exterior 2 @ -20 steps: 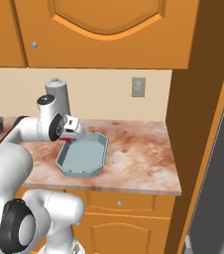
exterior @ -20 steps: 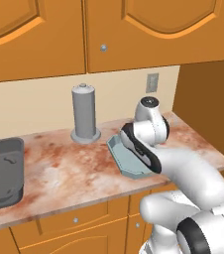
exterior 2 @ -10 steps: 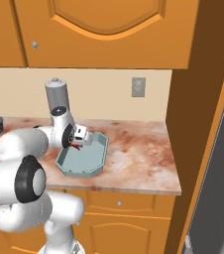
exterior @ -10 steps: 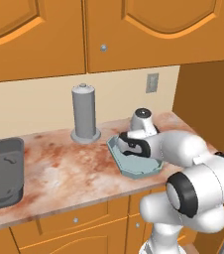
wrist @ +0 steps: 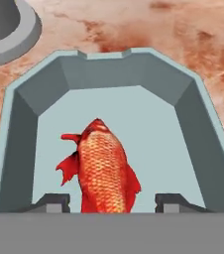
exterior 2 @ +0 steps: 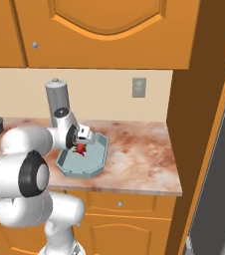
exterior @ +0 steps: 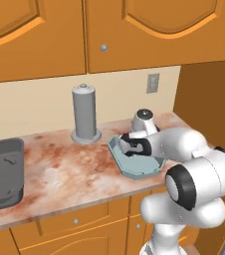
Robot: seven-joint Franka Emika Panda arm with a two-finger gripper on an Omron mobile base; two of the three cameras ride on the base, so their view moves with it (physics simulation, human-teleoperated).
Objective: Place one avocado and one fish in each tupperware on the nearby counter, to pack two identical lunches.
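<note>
The table point(exterior: 59, 169) is a long top of speckled stone, red-brown and cream, and it looks smooth and hard. Under it are orange wooden doors point(exterior: 99, 224) with small round knobs. More orange doors point(exterior 2: 109, 30) hang above.

A pale blue-grey tray point(wrist: 20, 129) sits on the table near its right end. It is shallow, with slanted walls and cut corners, and its floor is flat and plain. A red-orange fish point(wrist: 101, 168) is inside it. In the hand view the fish has lots of tiny scales like a net, a pointy tip and little fins sticking out on both sides. It sits between the two dark tips of the claw point(wrist: 111, 201). The tips are spread apart, one on each side of the fish, with a small gap showing beside it, so they do not seem to pinch it.

In the right base view the fish point(exterior 2: 79, 148) is just a small red spot under the claw point(exterior 2: 80, 142), low in the tray point(exterior 2: 92, 167). In the left base view the arm covers the fish, but the tray point(exterior: 134, 172) rim shows.

The left base view also shows a dark grey tray point(exterior: 5, 172) far off at the left end of the table. A tall grey tube point(exterior: 85, 113) with a round foot stands to the left of the pale tray, near its back corner.
</note>
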